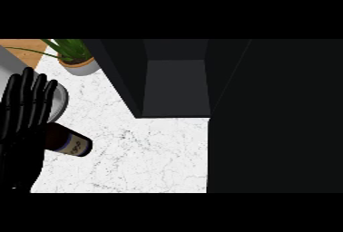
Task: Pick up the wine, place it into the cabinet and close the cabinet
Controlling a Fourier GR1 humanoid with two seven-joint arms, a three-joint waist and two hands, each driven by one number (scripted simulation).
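Observation:
The wine bottle (72,142) is dark brown with a pale tan label. It shows on the white marble counter (147,154) at the left, its left part hidden behind my left hand. The left hand (23,113) stands at the view's left edge with its fingers straight and pointing up, open and curled round nothing. The dark cabinet (175,86) stands open at the top middle, with a grey inner floor and nothing inside that I can see. My right hand appears nowhere.
A potted green plant (79,61) stands at the back left of the counter. A grey rounded rim (60,100) shows behind my left hand's fingers. A large dark panel (275,118) fills the whole right side of the view.

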